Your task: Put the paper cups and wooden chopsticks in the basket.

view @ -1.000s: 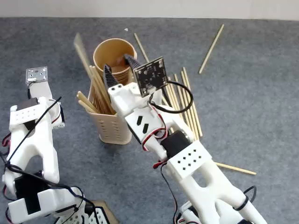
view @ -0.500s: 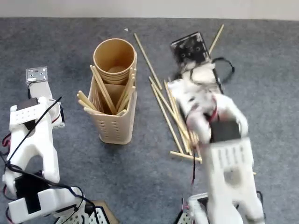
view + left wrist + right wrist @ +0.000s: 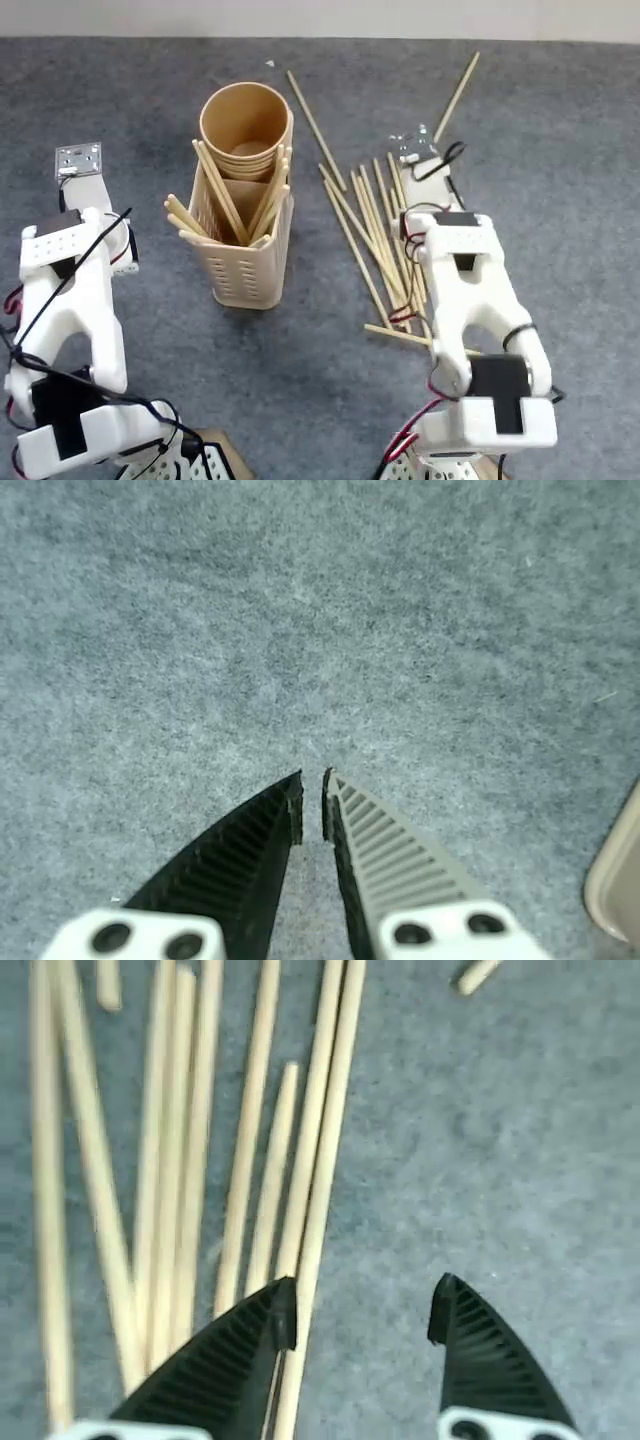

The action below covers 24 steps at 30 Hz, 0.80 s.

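Note:
A cream basket (image 3: 247,268) stands upright at mid-table, holding several wooden chopsticks (image 3: 232,205) and stacked paper cups (image 3: 245,122). More loose chopsticks (image 3: 372,228) lie in a fan on the carpet to its right. The right arm (image 3: 458,268) is folded down over that pile. Its right gripper (image 3: 362,1310) hangs open just above the carpet, one finger (image 3: 262,1328) over the edge of the chopsticks (image 3: 255,1160), nothing between the fingers. The left arm (image 3: 68,280) stands left of the basket. Its left gripper (image 3: 310,805) is shut and empty above bare carpet.
Single chopsticks lie apart: one (image 3: 316,115) behind the basket's right side, one (image 3: 455,90) at the far right, one (image 3: 408,336) crosswise beside the right arm's base. A corner of the basket (image 3: 617,878) edges the left wrist view. Grey carpet covers the table.
The right arm swung away from the cups in the basket, over to the right, and came down over the loose chopsticks. The left arm has stayed still.

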Motion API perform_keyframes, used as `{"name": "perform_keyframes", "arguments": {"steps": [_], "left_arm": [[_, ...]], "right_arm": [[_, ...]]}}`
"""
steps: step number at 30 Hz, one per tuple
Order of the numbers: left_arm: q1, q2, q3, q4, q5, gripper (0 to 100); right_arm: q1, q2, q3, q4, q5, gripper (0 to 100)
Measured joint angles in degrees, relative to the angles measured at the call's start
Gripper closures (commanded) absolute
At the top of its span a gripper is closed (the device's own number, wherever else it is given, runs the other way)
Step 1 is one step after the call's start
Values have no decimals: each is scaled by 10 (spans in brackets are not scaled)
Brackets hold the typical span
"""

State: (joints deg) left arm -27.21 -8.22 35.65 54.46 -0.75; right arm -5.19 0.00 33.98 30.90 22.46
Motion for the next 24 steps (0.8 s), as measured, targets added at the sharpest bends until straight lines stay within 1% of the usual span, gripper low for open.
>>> {"name": "perform_keyframes", "arguments": {"steps": [8, 18, 24], "left_arm": [[0, 0, 0, -1, 0, 926], [0, 0, 0, -2, 0, 926], [0, 0, 0, -2, 0, 926]], "right_arm": [[5, 11, 6, -33, 0, 779], [4, 11, 39, -33, 4, 779], [-13, 11, 40, -33, 4, 779]]}}
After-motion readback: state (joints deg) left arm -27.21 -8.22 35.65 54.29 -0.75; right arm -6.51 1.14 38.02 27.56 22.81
